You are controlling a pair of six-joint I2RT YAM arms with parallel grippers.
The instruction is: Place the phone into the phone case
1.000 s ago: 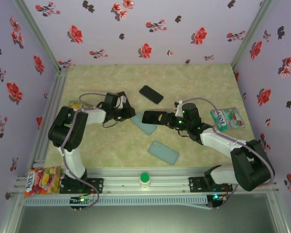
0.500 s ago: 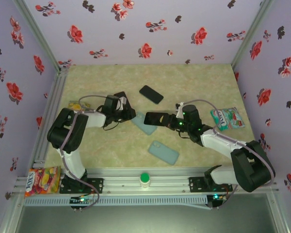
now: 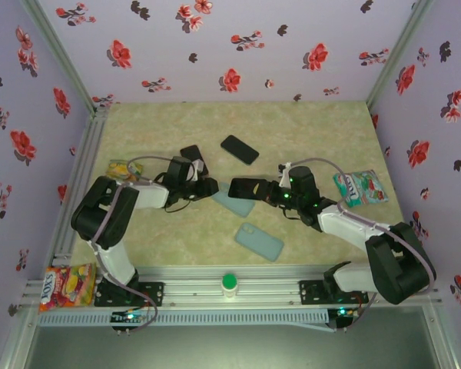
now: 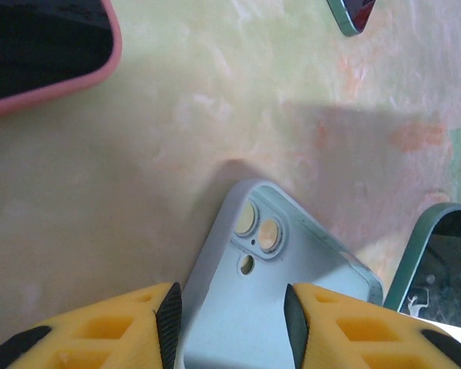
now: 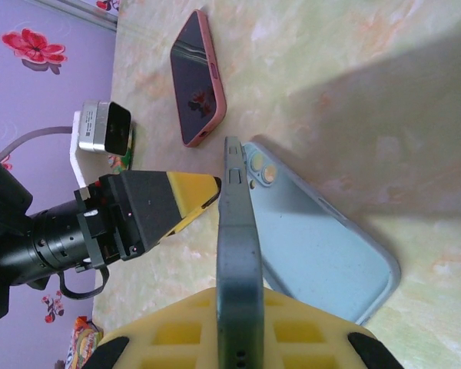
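Observation:
A light blue phone case [image 3: 237, 201] lies open side up in the middle of the table, its camera cut-outs [image 4: 260, 227] toward my left gripper. My left gripper [image 3: 206, 187] [image 4: 230, 327] stands part open at the case's [image 4: 253, 307] left end. One pad [image 4: 169, 327] is outside the wall and the other is over the inside. My right gripper [image 3: 273, 192] [image 5: 242, 304] is shut on a dark green phone [image 3: 250, 187] [image 5: 237, 223]. It holds the phone screen up, tilted, above the case [image 5: 323, 246]. The phone's screen [image 4: 438, 265] shows at the left wrist view's right edge.
A second light blue case [image 3: 259, 241] lies nearer the front. A black phone [image 3: 239, 149] and a pink-cased phone [image 3: 190, 152] [image 5: 196, 77] lie further back. Snack packets lie at the right [image 3: 359, 187], left [image 3: 119, 166] and front left [image 3: 67, 283]. A green knob [image 3: 229, 281] sits on the front rail.
My left gripper has moved right and nearer, up to the case's left end, its opening unchanged. The right gripper with the phone shifted slightly right early on, then held still.

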